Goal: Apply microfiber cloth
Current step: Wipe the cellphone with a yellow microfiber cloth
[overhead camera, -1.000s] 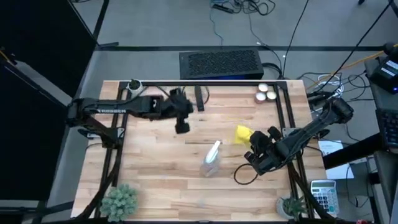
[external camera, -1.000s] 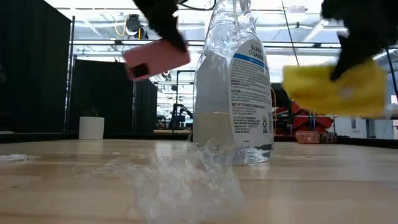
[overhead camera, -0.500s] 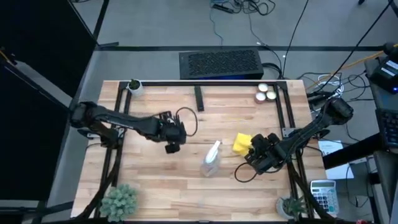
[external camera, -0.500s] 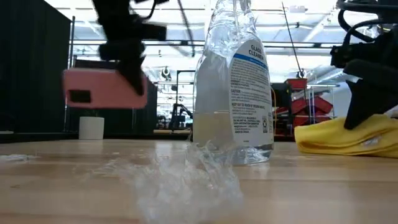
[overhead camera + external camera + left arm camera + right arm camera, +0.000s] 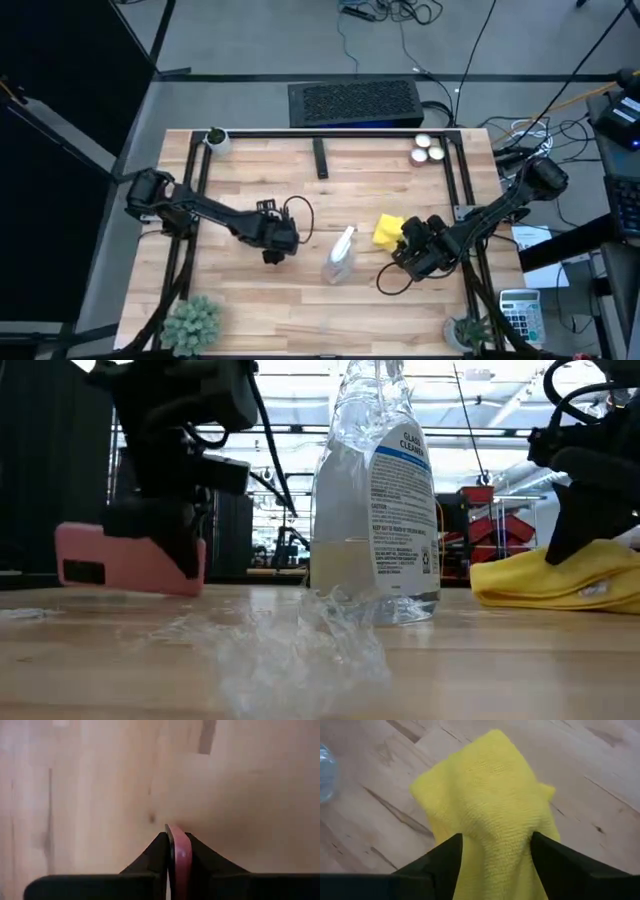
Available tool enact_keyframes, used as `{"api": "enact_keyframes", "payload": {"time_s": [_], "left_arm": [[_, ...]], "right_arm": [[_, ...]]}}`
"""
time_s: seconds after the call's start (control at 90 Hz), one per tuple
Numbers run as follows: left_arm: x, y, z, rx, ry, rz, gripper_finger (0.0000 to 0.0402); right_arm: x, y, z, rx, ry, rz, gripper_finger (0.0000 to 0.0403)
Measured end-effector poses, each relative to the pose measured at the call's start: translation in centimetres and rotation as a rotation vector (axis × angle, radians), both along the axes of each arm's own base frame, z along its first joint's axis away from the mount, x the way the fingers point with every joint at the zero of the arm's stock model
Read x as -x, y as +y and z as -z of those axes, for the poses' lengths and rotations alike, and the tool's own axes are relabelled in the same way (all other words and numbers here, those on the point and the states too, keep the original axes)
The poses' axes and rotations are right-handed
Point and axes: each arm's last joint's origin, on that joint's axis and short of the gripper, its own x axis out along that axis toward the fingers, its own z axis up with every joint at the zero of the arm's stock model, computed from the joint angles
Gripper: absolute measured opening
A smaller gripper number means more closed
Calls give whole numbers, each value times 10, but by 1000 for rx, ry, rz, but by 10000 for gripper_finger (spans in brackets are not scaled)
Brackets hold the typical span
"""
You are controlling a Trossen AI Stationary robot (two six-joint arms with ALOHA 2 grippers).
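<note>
**Yellow cloth down on the wood, right of the bottle**

Yellow microfiber cloth lying crumpled on the wooden table, right of centre in the high view, just beside the clear spray bottle but apart from it. In the low view, resting on the table top at the right edge of the frame, rumpled and low. Straddled at its near edge by the open right gripper, fingers spread to either side of a raised fold of cloth and pressed into it, as seen in the right wrist view.

Pink flat rectangular item at the left of the low view, held on edge, its lower edge at or just above the table; contact not clear. Clamped between the fingers of the left gripper, which sits left of the bottle near the middle of the high view; in the left wrist view, thin pink edge squeezed between both dark fingers over bare wood.

Bottle upright in the centre of the low view, part full of clear liquid, blue and white label facing right.

Small potted plant at the lower left corner of the table in the high view.
</note>
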Motion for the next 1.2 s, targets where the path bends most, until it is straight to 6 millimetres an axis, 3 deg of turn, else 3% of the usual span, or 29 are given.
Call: {"api": "enact_keyframes", "payload": {"time_s": [0.278, 0.767, 0.889, 1.033, 1.2], "left_arm": [[2, 0, 5, 7, 6, 26, 67], [-4, -6, 2, 148, 3, 100, 208], [-8, -8, -9, 191, -15, 89, 224], [-9, -11, -38, 203, -37, 83, 226], [9, -11, -72, 155, -66, 28, 226]], "right_arm": [[-1, 0, 0, 2, -4, -11, 213], [-1, 0, 0, 8, -4, -18, 212], [-1, 0, 0, 8, -4, -18, 212], [-1, 1, 0, 9, 0, -23, 212], [-1, 1, 0, 9, 10, -38, 212]]}}
